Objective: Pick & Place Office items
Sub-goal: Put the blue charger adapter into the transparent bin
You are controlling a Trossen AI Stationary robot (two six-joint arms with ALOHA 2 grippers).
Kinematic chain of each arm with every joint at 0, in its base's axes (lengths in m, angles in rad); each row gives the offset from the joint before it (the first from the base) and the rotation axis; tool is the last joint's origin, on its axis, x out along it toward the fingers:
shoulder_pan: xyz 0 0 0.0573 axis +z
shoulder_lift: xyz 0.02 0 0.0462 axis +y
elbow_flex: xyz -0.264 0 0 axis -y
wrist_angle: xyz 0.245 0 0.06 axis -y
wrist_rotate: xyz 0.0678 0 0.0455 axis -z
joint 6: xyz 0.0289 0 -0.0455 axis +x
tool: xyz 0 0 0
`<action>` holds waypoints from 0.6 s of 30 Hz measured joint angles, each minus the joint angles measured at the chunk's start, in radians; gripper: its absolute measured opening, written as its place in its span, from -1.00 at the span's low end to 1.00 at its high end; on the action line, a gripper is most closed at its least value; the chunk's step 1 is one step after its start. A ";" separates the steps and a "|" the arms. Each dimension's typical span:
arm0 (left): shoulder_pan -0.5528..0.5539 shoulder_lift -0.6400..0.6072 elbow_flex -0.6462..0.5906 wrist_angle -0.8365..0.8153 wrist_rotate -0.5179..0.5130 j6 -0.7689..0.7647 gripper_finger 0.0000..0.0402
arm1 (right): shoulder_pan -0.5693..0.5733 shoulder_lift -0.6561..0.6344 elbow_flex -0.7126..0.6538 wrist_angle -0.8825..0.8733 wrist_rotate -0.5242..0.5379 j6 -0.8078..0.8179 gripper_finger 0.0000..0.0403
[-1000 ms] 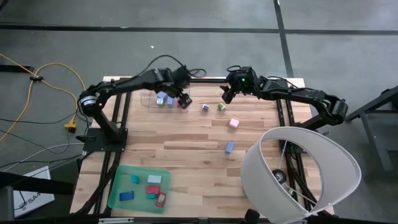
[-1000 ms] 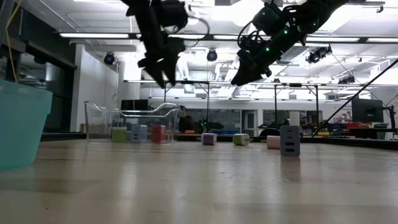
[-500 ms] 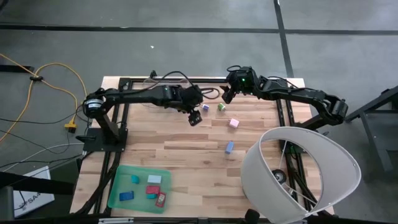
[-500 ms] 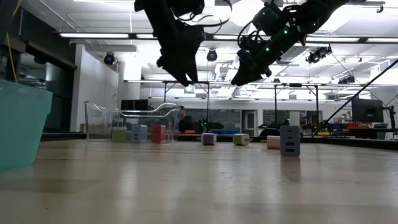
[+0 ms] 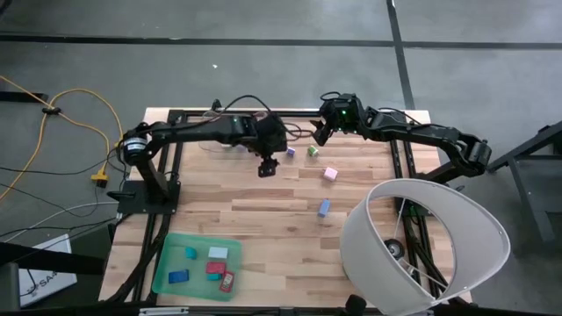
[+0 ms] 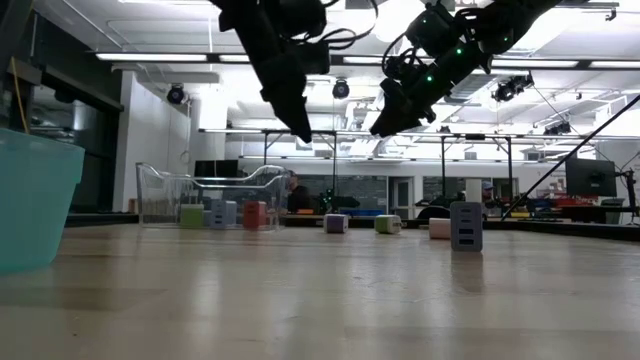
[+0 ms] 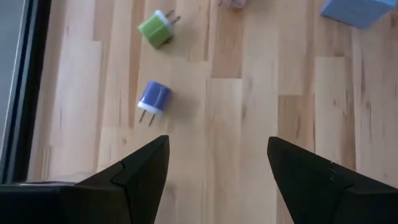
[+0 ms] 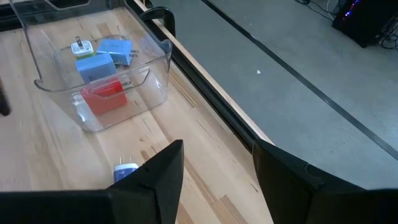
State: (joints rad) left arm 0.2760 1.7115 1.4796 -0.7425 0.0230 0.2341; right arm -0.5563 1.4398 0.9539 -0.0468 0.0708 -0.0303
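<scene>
The landmark is the clear plastic bin (image 8: 106,81), which sits at the far edge of the wooden counter (image 5: 263,211), under the left arm in the high view. Inside it lie a red block (image 8: 102,96), a blue block (image 8: 93,65) and a light blue block (image 8: 118,50).

The left gripper (image 5: 267,167) hovers above the counter just beside the bin, on the side toward the right arm. Its fingers (image 7: 143,174) stand wide apart and hold nothing. Under it on the wood lie a small blue-purple plug piece (image 7: 153,99) and a green plug piece (image 7: 155,28), close together but apart; they also show in the high view as the blue-purple one (image 5: 291,152) and the green one (image 5: 312,151), near the bin.

The right gripper (image 5: 321,134) hangs in the air farther from the bin than those two pieces, near the counter's far edge. Its fingers (image 8: 161,174) are parted with a gap between them and nothing in it.

A pink block (image 5: 330,173) lies farther out from the bin, and a grey-blue block (image 5: 323,207) stands still farther, toward the counter's middle. Well apart from the bin, at the near corner, the flat green tray (image 5: 167,268) holds several pieces in blue, teal, red and white.
</scene>
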 joint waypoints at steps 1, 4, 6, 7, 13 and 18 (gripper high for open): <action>0.010 0.000 0.000 0.000 0.019 0.016 0.31 | 0.000 0.000 0.000 0.000 0.000 0.000 -0.11; 0.044 0.000 0.000 0.021 0.077 0.061 0.31 | 0.000 0.000 0.000 0.000 0.000 0.000 -0.11; 0.071 0.000 0.000 0.047 0.112 0.085 0.31 | 0.000 0.000 0.000 0.000 -0.001 0.000 -0.11; 0.086 0.000 0.000 0.061 0.132 0.094 0.31 | 0.000 0.000 0.000 0.000 -0.001 0.000 -0.11; 0.161 0.012 0.000 0.120 0.186 0.110 0.31 | 0.000 0.000 0.000 0.000 -0.002 0.000 -0.11; 0.192 0.056 0.000 0.127 0.217 0.103 0.31 | 0.000 0.000 0.000 0.000 -0.002 0.000 -0.11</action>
State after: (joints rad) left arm 0.4682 1.7672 1.4796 -0.6153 0.2398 0.3374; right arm -0.5563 1.4399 0.9539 -0.0471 0.0692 -0.0303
